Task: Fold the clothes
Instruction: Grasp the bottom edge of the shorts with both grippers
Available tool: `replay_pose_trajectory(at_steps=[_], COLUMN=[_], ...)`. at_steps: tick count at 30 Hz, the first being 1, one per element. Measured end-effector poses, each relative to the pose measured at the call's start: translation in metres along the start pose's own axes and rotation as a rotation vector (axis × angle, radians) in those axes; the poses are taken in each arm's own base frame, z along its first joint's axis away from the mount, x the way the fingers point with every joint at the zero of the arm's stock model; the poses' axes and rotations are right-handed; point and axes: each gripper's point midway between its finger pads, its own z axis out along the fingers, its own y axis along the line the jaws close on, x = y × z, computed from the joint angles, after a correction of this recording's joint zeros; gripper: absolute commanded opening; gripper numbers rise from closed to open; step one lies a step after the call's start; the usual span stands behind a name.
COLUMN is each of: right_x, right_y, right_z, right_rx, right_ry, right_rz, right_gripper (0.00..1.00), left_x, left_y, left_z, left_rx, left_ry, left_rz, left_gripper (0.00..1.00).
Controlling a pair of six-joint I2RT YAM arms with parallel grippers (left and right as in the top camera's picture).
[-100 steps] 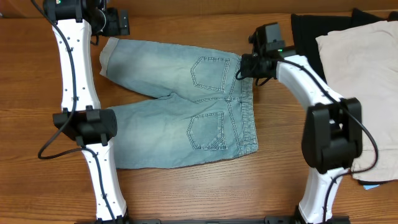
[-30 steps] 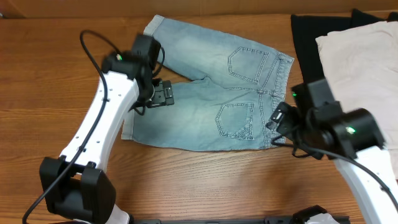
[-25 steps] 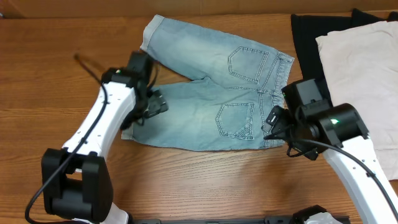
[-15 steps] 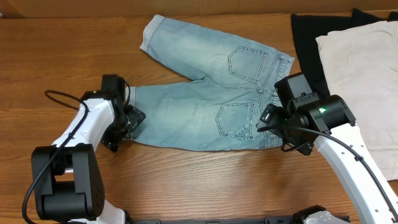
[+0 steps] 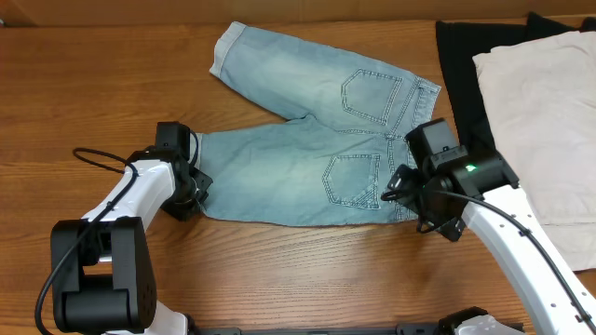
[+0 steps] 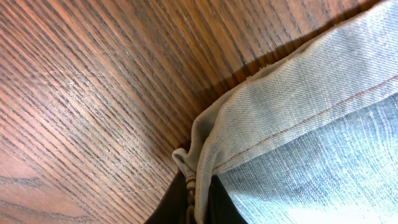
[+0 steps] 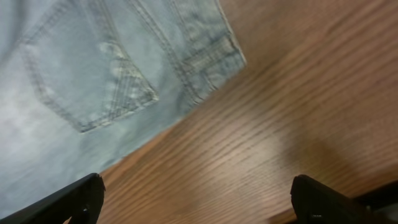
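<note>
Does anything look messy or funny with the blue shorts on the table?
Nothing is torn or spilled. The denim shorts lie flat but crooked, with their two legs spread apart in a V. The only odd bit is the near leg's cuff corner, which is bunched up and pinched in the shut left end effector.

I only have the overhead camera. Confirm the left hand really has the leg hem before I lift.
Observer: The left wrist view shows the left hand shut on the denim shorts' cuffed hem corner.
Operator: Now check the right hand.
Observer: Right wrist view: the right hand is open, fingers wide apart over the table, nothing between them.
Operator: Say where the waistband is.
Observer: The waistband corner lies ahead of that hand, outside its fingers, next to a back pocket.
</note>
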Motion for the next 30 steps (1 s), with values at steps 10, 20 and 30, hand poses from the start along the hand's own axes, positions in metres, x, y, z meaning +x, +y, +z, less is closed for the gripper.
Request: replay_pose_trajectory(at_steps=[10,20,30], right_x=[0.015,-0.001,-0.02], right_y=[-0.013,0.002,-0.006], right_z=[0.068,0.111,0.115], right_rx=[0.011,-0.128,-0.105], right_ry=[0.016,-0.109,-0.227], right_rz=[0.139,0.175,0.23], right_gripper=[0.83,0.77,0.71], left_x=[0.0,0.0,0.0], left_y=[0.0,0.0,0.0], left_z=[0.0,0.0,0.0], left_rx=[0.001,0.001,0.002], left_ry=[0.001,0.001,0.0], left_rz=[0.0,0.0,0.0], left_gripper=[0.04,0.04,0.04])
